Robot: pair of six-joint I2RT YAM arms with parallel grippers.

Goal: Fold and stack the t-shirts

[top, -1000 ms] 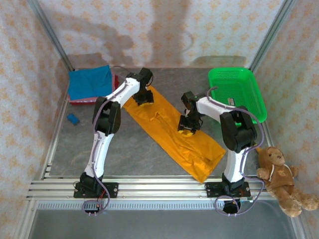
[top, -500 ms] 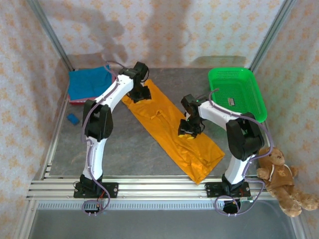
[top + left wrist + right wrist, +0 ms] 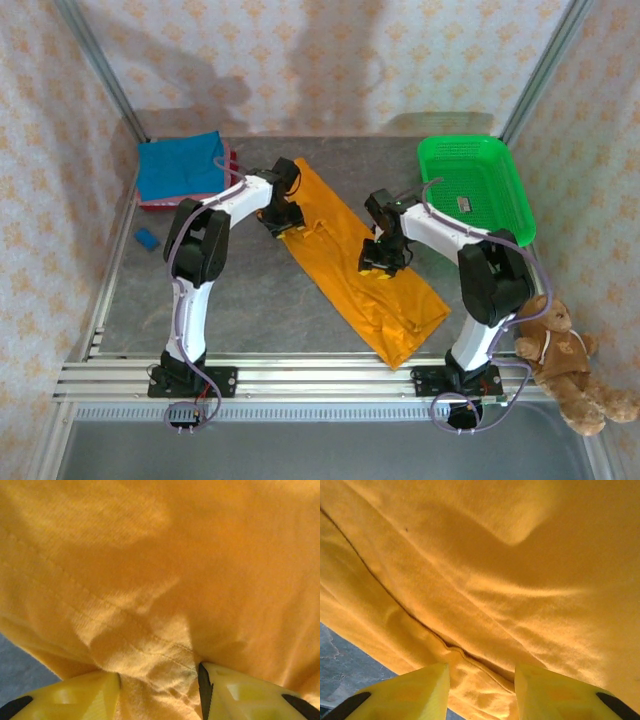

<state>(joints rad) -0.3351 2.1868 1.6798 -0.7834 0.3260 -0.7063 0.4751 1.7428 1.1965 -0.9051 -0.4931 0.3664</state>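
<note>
Nothing legible anywhere; the small tag (image 3: 466, 204) in the green basket (image 3: 478, 165) is unreadable.

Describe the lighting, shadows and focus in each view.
Top external: even light, sharp throughout, soft grey shadows on the back wall. Left wrist: the orange t-shirt sits very close and slightly soft, with a brighter patch upper left. Right wrist: a bright patch at top, a shaded band across the shirt, weave fairly crisp.

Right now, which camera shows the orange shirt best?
The top camera: the whole shirt shows there, end to end. The wrist cameras show close-up orange wrinkles of it between their yellow fingers.
</note>
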